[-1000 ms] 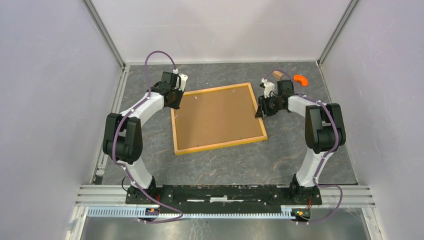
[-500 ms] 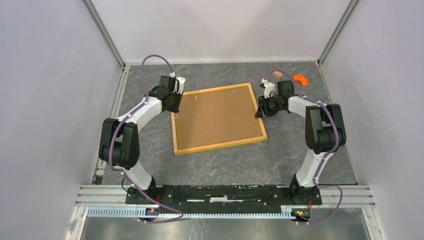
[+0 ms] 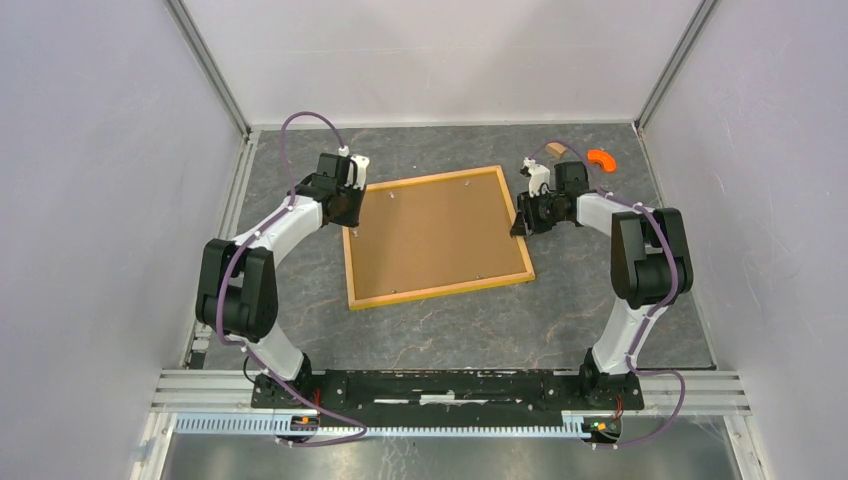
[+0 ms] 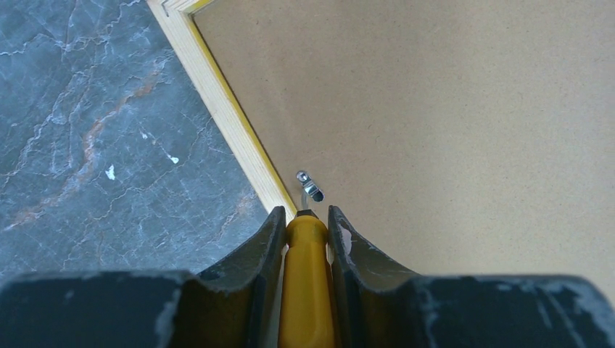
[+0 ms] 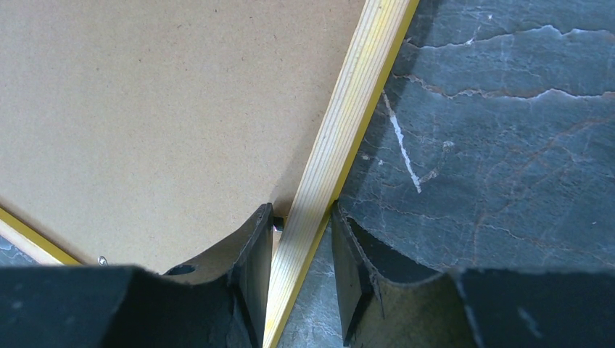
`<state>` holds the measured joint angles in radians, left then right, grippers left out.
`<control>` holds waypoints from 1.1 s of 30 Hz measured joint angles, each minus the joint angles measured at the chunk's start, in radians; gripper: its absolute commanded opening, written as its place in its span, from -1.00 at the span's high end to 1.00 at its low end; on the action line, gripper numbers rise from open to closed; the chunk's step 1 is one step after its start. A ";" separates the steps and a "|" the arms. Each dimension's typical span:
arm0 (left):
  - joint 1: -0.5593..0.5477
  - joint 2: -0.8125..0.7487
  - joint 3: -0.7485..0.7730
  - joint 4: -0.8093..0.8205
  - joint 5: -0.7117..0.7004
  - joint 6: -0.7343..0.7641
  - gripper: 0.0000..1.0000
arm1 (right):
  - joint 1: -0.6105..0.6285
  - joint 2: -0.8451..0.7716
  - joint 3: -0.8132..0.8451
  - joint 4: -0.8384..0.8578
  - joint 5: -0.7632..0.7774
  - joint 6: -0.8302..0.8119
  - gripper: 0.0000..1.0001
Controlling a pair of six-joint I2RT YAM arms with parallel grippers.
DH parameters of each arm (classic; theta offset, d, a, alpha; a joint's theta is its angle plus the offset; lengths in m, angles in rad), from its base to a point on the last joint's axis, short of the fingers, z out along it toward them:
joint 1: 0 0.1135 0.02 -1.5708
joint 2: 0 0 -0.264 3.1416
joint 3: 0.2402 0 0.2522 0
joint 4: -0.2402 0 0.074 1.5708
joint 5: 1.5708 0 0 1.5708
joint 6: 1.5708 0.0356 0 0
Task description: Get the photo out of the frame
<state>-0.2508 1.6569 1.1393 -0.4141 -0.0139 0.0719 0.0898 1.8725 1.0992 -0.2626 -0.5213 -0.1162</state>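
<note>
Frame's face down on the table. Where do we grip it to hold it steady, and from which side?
Grip the frame by its right side rail from above, one finger each side. The rail is a narrow raised strip; the backing board is flat and wide. The right pincer straddles it that way.

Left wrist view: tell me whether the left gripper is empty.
No, the left gripper is shut on a yellow-handled tool whose tip reaches a small metal clip on the back of the frame.

The frame point(image 3: 437, 238) is lying flat, face down on the table point(image 3: 480, 330), a bit askew, brown board back up. Pale wood edges with a yellow lip, and small metal clips point(image 4: 310, 187) on the back.
</note>
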 measured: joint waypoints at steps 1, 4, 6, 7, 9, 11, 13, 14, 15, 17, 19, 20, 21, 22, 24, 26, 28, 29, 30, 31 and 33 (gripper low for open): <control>0.000 0.000 0.000 0.000 0.006 0.000 0.96 | 0.000 -0.001 -0.001 0.001 0.000 0.000 0.22; 0.001 0.000 0.000 0.000 0.029 0.000 0.96 | 0.000 -0.011 -0.016 0.010 0.000 0.000 0.20; 0.000 0.000 0.005 -0.010 0.077 -0.005 0.96 | -0.001 -0.024 -0.034 0.015 -0.002 0.000 0.19; -0.002 0.000 0.008 -0.012 0.103 -0.016 0.95 | -0.001 -0.033 -0.046 0.016 -0.005 -0.001 0.19; -0.010 0.000 0.016 -0.034 0.153 -0.032 0.96 | 0.000 -0.054 -0.073 0.011 -0.016 -0.006 0.15; -0.013 0.000 0.028 -0.059 0.185 -0.038 0.96 | 0.000 -0.089 -0.111 -0.019 -0.039 -0.025 0.09; -0.010 -0.008 0.039 -0.082 0.210 -0.039 0.96 | 0.000 -0.122 -0.139 -0.077 -0.068 -0.050 0.00; -0.004 -0.016 0.045 -0.097 0.222 -0.039 0.96 | 0.001 -0.135 -0.148 -0.113 -0.084 -0.070 -0.05; 0.006 -0.029 0.053 -0.112 0.236 -0.039 0.96 | 0.002 -0.145 -0.148 -0.154 -0.095 -0.094 -0.14; 0.029 -0.057 0.069 -0.138 0.258 -0.040 0.96 | 0.004 -0.150 -0.131 -0.248 -0.105 -0.164 -0.33; 0.061 -0.085 0.095 -0.168 0.286 -0.039 0.96 | 0.007 -0.133 -0.060 -0.357 -0.094 -0.247 -0.48; 0.075 -0.095 0.109 -0.182 0.297 -0.038 0.96 | 0.010 -0.115 -0.010 -0.393 -0.086 -0.278 -0.53; 0.088 -0.105 0.121 -0.190 0.307 -0.037 0.96 | 0.015 -0.084 0.075 -0.436 -0.076 -0.314 -0.58; 0.096 -0.112 0.128 -0.198 0.311 -0.033 0.96 | 0.019 -0.053 0.151 -0.450 -0.069 -0.338 -0.63; 0.113 -0.126 0.132 -0.213 0.319 -0.030 0.95 | 0.034 0.019 0.330 -0.468 -0.057 -0.374 -0.66; 0.121 -0.133 0.132 -0.236 0.335 -0.026 0.96 | 0.052 0.093 0.497 -0.463 -0.048 -0.399 -0.69; 0.128 -0.134 0.132 -0.256 0.352 -0.022 0.96 | 0.082 0.156 0.621 -0.454 -0.039 -0.414 -0.71; 0.133 -0.134 0.132 -0.267 0.360 -0.019 0.95 | 0.101 0.185 0.671 -0.454 -0.032 -0.418 -0.72; 0.136 -0.134 0.132 -0.274 0.364 -0.019 0.96 | 0.122 0.215 0.712 -0.444 -0.026 -0.421 -0.73; 0.140 -0.134 0.132 -0.282 0.367 -0.018 0.96 | 0.147 0.245 0.744 -0.432 -0.017 -0.423 -0.74; 0.151 -0.134 0.132 -0.298 0.375 -0.017 0.96 | 0.185 0.291 0.774 -0.408 0.000 -0.421 -0.77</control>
<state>-0.1001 1.5230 1.2713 -0.7120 0.3614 0.0547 0.2745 2.1632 1.8732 -0.6708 -0.5213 -0.5369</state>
